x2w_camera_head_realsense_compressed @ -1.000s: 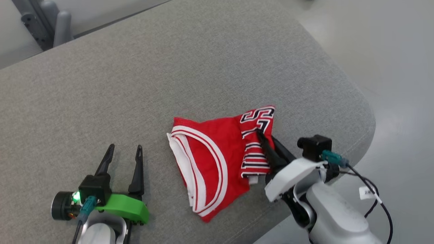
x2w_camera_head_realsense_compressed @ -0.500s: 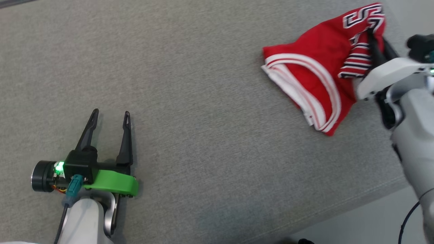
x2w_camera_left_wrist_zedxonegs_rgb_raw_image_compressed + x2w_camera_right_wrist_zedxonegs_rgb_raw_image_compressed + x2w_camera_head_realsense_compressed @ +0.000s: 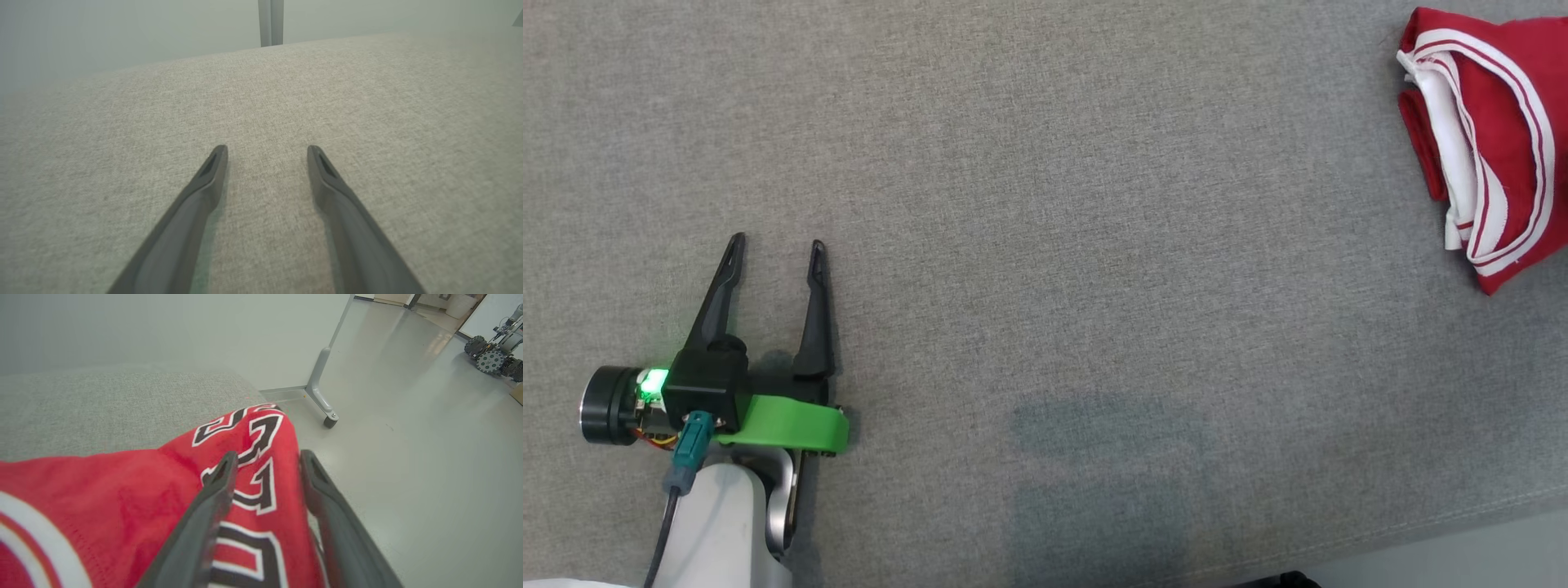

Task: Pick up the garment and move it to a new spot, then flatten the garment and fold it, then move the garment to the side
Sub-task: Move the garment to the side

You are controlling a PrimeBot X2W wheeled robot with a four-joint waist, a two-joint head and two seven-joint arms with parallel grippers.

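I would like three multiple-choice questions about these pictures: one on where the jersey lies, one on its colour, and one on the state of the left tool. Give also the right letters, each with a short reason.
1. In the head view, where is the jersey on the grey cushion?
A. upper right
B. lower left
C. centre

2. What is the jersey's main colour?
A. blue
B. red
C. yellow

3. How is the left tool?
A. shut on the jersey
B. open, with nothing between its fingers
C. shut and empty

Answers:
1 A: it lies at the top right edge of the head view.
2 B: the cloth is red with white stripes.
3 B: its two fingers stand apart over bare cushion.
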